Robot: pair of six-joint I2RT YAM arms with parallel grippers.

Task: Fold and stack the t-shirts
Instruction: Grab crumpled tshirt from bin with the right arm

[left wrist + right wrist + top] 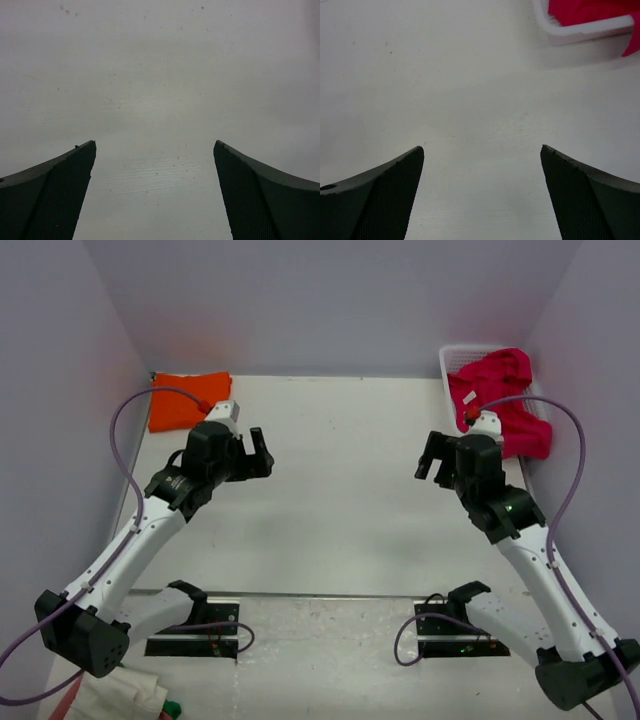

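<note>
Orange tee (188,402) folded far L, crimson tee (497,390) crumpled in basket (460,350); both jaws wide open, empty.

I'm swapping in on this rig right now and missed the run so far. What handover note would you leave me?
Grippers: the left gripper is open and empty, above the bare table. The right gripper is also open and empty, not far from the basket.
Things: the orange t-shirt lies at the far left corner, apparently folded into a neat rectangle. The red t-shirt sits crumpled in the white basket at the far right, spilling over its rim.
Done: orange looks folded.
Left: take red out, fold it, then stack the two.
</note>
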